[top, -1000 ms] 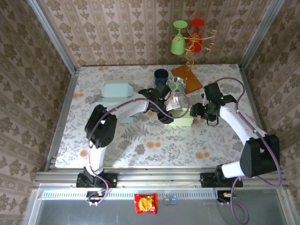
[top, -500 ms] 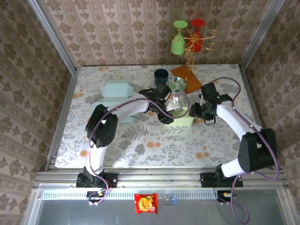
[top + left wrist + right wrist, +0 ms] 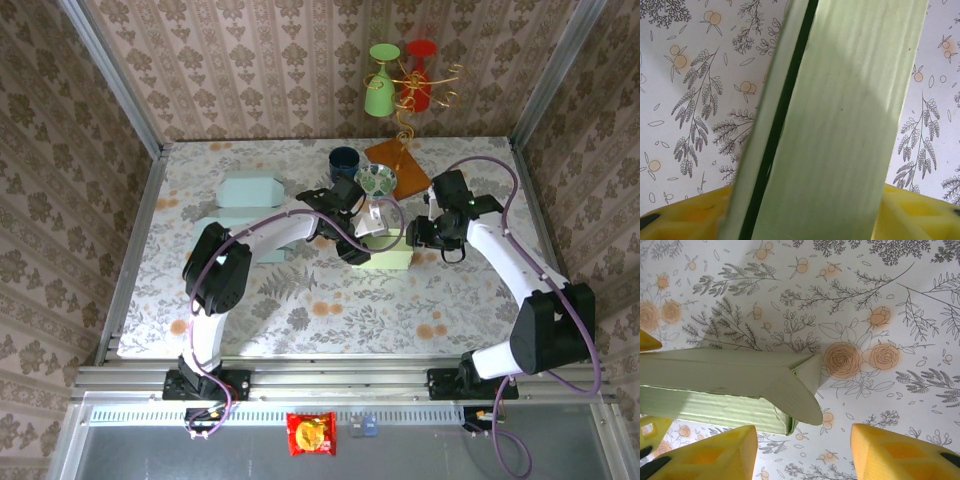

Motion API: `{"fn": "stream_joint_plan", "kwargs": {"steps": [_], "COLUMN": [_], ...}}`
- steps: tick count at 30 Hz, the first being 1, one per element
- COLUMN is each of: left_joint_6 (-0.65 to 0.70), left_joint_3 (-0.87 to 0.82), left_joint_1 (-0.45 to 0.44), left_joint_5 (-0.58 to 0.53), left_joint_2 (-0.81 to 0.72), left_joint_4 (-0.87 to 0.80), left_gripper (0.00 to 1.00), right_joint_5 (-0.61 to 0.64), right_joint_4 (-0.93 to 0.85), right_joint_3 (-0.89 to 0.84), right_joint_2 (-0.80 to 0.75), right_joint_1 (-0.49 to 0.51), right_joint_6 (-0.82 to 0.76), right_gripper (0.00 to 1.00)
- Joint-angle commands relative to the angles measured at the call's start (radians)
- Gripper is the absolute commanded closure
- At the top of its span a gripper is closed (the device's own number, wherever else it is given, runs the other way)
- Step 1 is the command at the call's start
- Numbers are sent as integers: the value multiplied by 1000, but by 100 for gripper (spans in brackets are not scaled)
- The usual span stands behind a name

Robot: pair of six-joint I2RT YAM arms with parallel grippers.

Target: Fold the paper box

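A: Quick, what just changed?
B: Only the right claw (image 3: 434, 238). It slid in toward the 3 o'clock end of the paper box (image 3: 388, 258) and its jaws narrowed a bit. They're roughly half open with nothing in them.
A: Touching the box?
B: No. In the wrist view the end flap (image 3: 801, 392) pokes out loose just above one finger, with a gap between them.
A: And the left?
B: The left claw (image 3: 356, 248) hasn't budged. It's at the box's 9 o'clock end, part open across it. The panel fills the gap between the fingers, so I'd call it gripped.
A: What does that mean for the task?
B: My read is that the left one braces while the right lines up to tuck that flap. The body looks formed and that end is not closed. Call it partway.
A: Where's the box?
B: On the counter (image 3: 300, 310), slightly toward 3 o'clock of centre, between both claws.
A: Counts?
B: One green box in work. Two pale blue boxes out at 9 to 10 o'clock: one (image 3: 250, 188) in plain sight, one (image 3: 212, 226) half behind the left arm. At the box's 12 o'clock there's one dark cup (image 3: 345, 160) and one patterned bowl (image 3: 375, 180). There's one brown board (image 3: 400, 165) with a wire stand holding two goblets, one green (image 3: 380, 85) and one red (image 3: 421, 75). One snack packet (image 3: 311, 433) sits at 6 o'clock, off the counter.
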Motion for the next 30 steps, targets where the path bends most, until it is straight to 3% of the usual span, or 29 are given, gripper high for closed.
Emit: {"fn": "stream_joint_plan", "kwargs": {"steps": [1,8,16,30], "left_joint_6": [8,9,10,13], "left_joint_3": [25,23,27,35], "left_joint_1": [-1,-2,-3,-6], "left_joint_5": [5,3,0,-1], "left_joint_2": [8,9,11,16], "left_joint_4": [-29,-31,-33,-39], "left_gripper": [39,39,39,41], "right_joint_5": [25,42,45,44], "right_joint_4": [-42,-45,-56,-62], "right_joint_3": [38,95,117,144], "right_joint_2": [32,88,114,131], "right_joint_1": [-6,-8,-6,8], "right_joint_6": [-64,-107,-124,-135], "right_gripper": [48,52,67,82]}}
